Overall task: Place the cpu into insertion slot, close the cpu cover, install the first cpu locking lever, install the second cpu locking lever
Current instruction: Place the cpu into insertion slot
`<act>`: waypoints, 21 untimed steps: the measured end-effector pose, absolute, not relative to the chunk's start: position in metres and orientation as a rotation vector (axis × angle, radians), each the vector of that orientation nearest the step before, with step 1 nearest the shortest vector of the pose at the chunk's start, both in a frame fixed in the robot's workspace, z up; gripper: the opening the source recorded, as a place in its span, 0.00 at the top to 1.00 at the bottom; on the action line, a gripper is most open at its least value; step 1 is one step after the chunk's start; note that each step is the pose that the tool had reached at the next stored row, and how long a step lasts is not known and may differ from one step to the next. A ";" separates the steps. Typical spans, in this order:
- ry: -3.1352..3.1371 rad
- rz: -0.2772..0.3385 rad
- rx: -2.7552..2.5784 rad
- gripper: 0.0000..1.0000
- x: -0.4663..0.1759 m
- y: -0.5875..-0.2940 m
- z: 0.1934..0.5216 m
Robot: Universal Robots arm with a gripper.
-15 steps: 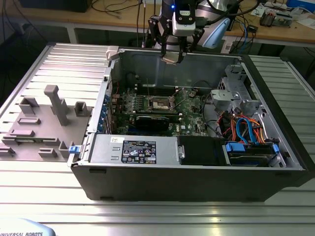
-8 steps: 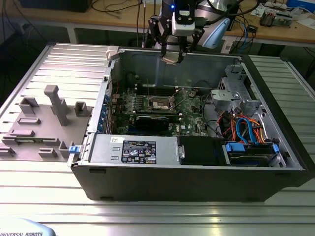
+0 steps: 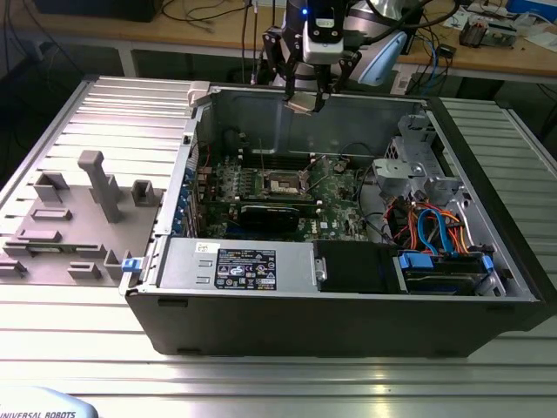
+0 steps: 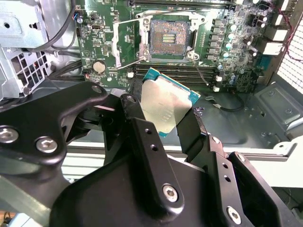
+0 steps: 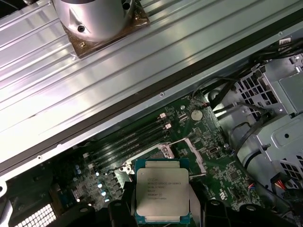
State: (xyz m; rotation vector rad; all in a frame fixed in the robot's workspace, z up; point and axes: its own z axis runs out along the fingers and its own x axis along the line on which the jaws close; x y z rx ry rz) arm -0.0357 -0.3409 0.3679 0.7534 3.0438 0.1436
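Above the far wall of the open computer case point(image 3: 252, 117), the gripper point(image 3: 305, 103) hung clamped on the cpu point(image 3: 301, 105). Its fingers point(image 4: 139, 125) pinched two opposite edges, with the metal top facing the first wrist view. We logged step one as in hand: the chip was held high and well apart from the insertion slot point(image 4: 169, 40), not yet seated. The slot lay bare on the motherboard point(image 3: 335, 196), and the cpu cover point(image 4: 116, 42) was swung open just beside it, so nothing looked to block the recess.

We judged the placement would call for squaring the chip to the slot, since it looked rotated against it in the second wrist view, then lowering it level. Room overhead seemed wide. Tight spots were the raised cover edge beside the slot and the graphics card point(image 3: 274, 213) near its front side. The drive cage point(image 3: 418, 165) stood well apart, toward the exterior view's right.
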 end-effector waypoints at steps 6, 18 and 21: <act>3.035 0.143 0.785 0.46 -0.036 -0.341 0.368; 3.025 0.143 0.818 0.46 -0.036 -0.341 0.368; 3.025 0.143 0.820 0.46 -0.036 -0.341 0.368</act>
